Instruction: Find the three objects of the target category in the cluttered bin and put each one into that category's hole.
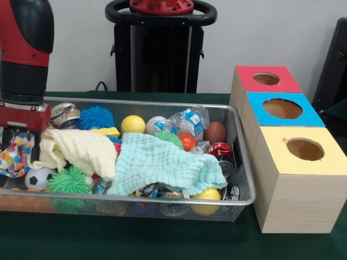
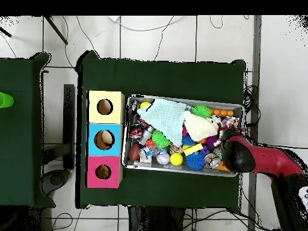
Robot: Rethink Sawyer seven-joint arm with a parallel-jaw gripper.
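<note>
The arm (image 1: 24,59) enters at the upper left of the front view and descends into the left end of the wire bin (image 1: 238,201). In the overhead view the arm's head (image 2: 236,153) covers the bin's right end. The gripper is partly hidden behind the arm's red block and a patterned cloth (image 1: 16,154); it is spread wide.

The target category is not indicated. Candidate objects lie to the right of the arm in the front view: a yellow ball (image 1: 133,124), a baseball (image 1: 155,124), a small football (image 1: 214,132), a soccer ball (image 1: 39,179) and a green spiky ball (image 1: 69,181). Judged from this layout, picking the yellow ball, the baseball or the small football requires travel rightward along the bin's long axis, toward the three boxes.

The red box (image 1: 267,79), blue box (image 1: 282,109) and yellow box (image 1: 304,149) stand just beside the bin's right end on the bench (image 1: 130,241).

A cream cloth (image 1: 76,151) and a pale green cloth (image 1: 160,165) cover the bin's middle; the objects beneath them cannot be identified.
</note>
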